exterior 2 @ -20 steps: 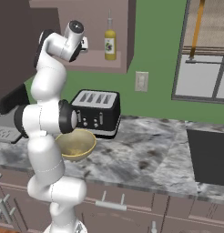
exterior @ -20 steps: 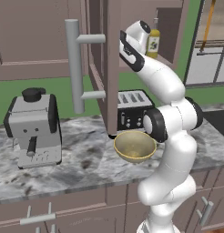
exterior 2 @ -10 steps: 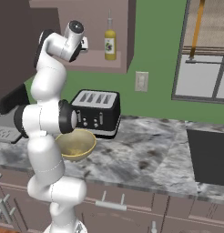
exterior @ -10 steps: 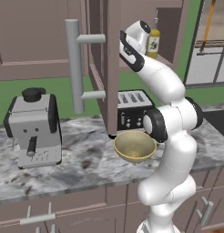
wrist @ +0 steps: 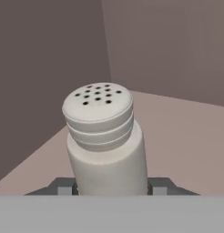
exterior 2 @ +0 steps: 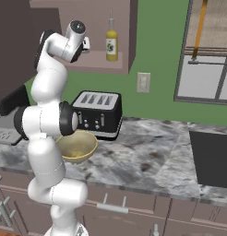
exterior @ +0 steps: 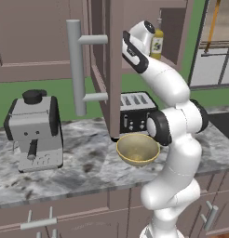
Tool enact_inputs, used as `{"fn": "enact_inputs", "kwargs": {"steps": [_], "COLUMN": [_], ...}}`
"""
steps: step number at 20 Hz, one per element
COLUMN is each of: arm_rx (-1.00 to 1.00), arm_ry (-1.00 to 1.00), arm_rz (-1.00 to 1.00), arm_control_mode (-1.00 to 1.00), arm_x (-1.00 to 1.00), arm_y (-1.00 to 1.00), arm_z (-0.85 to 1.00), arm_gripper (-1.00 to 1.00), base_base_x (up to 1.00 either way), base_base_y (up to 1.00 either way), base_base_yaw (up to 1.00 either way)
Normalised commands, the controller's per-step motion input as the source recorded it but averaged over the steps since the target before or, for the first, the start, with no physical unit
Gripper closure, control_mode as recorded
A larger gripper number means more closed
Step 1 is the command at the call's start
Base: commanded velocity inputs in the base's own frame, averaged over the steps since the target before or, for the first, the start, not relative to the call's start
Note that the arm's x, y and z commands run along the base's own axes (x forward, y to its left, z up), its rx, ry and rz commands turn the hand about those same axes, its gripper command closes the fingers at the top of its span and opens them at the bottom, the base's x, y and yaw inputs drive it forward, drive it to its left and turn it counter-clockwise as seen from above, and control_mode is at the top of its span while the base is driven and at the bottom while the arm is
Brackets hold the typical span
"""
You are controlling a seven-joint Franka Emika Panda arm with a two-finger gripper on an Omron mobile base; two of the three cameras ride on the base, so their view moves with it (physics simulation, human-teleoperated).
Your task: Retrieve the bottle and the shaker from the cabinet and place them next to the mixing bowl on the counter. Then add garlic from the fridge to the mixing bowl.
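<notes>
In the left base view, the white arm is reaching up into the open cabinet (exterior: 109, 69) near the top centre of the frame. The yellow-olive bottle (exterior: 157, 42) with its white label is standing on the cabinet shelf at upper right of centre, just beside the arm's wrist. The tan mixing bowl (exterior: 137, 149) is sitting on the grey marbled counter (exterior: 84, 167) at mid-frame, in front of the toaster (exterior: 135, 117).

In the right base view, the gripper (exterior 2: 86, 44) is pointing into the cabinet at upper left, with the bottle (exterior 2: 111, 42) standing upright just to its right, near the shelf's front edge. The bowl (exterior 2: 78, 146) is showing at lower left, partly behind the arm.

In the hand view, the shaker (wrist: 106, 141) is standing at centre: a pale cylinder with a ridged cap pierced by dark holes. The grey fingertips (wrist: 63, 187) are pressing against its base on both sides, gripping it on the mauve shelf floor.
</notes>
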Motion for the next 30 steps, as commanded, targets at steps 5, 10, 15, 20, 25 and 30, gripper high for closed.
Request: {"fn": "enact_inputs", "kwargs": {"steps": [5,10,15,20,25,30], "arm_rx": [0.03,0.07,0.01,-0.03,-0.09,-0.18], "arm_ry": [-0.09,-0.13,-0.09,-0.01,0.00,0.00], "arm_rz": [0.00,0.00,0.00,0.03,0.07,0.06], "arm_control_mode": [-1.00,-1.00,-1.00,-1.00,-1.00,-1.00], "arm_x": [-0.48,-0.99,-1.00,-1.00,-1.00,-0.82], "arm_y": [-0.93,-0.93,-0.13,0.64,0.32,-0.05], "arm_z": [0.12,0.10,0.00,0.00,0.27,0.03], "arm_gripper": [1.00,1.00,1.00,1.00,1.00,1.00], "base_base_x": [0.00,0.00,0.00,0.00,0.00,0.00], "base_base_y": [0.00,0.00,0.00,0.00,0.00,0.00], "base_base_yaw": [0.00,0.00,0.00,0.00,0.00,0.00]}}
